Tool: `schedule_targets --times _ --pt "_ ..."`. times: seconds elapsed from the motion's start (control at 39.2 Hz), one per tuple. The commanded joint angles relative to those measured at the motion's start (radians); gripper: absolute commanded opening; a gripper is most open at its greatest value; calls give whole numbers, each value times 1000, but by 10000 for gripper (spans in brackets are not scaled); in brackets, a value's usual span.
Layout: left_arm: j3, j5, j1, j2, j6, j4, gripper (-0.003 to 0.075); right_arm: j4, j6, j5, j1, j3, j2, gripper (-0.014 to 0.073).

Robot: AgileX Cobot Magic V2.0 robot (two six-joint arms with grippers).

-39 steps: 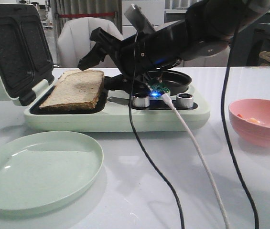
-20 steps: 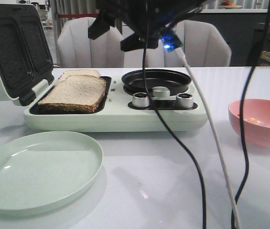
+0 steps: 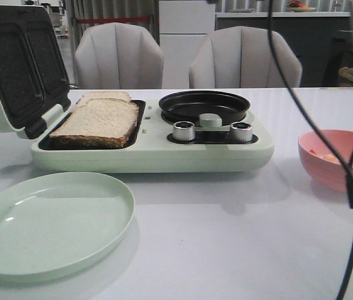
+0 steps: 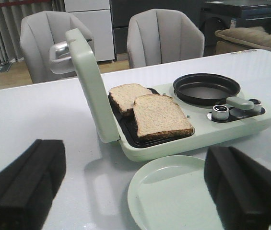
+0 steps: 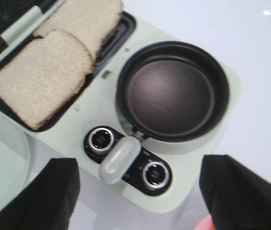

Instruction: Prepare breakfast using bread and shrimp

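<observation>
Two slices of bread (image 3: 98,119) lie overlapping on the black grill plate of a pale green breakfast maker (image 3: 151,156). They also show in the left wrist view (image 4: 159,115) and the right wrist view (image 5: 39,79). Tiny orange shrimp bits (image 3: 330,158) lie in a pink bowl (image 3: 342,169) at the right. My left gripper (image 4: 135,191) is open and empty, over the front left of the table. My right gripper (image 5: 137,196) is open and empty, high above the maker's knobs. Neither gripper shows in the front view.
The maker's lid (image 3: 14,69) stands open at the left. A black round pan (image 3: 204,106) and two silver knobs (image 3: 183,130) sit on its right half. A pale green plate (image 3: 51,222) lies at the front left. Cables (image 3: 351,187) hang at the right. Two chairs stand behind.
My right arm, which was low over the maker, has risen up out of the front view; only its cables still hang there. The front slice of bread has settled down on the grill plate; the plate and bowl have not moved.
</observation>
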Motion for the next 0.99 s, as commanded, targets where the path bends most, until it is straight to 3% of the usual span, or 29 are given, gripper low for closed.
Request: schedule_targets --times 0.0,0.23,0.69,0.97 --pt "-27 -84 1 -13 -13 -8 636 -124 102 -21 -3 0 -105 613" --pt "-27 -84 1 -13 -13 -8 636 -133 119 -103 -3 231 -294 613" --pt "-27 -84 1 -13 -13 -8 636 -28 137 -492 -3 830 -853 613" --pt "-27 -84 1 -13 -13 -8 636 -16 137 -538 -3 1087 -1255 613"
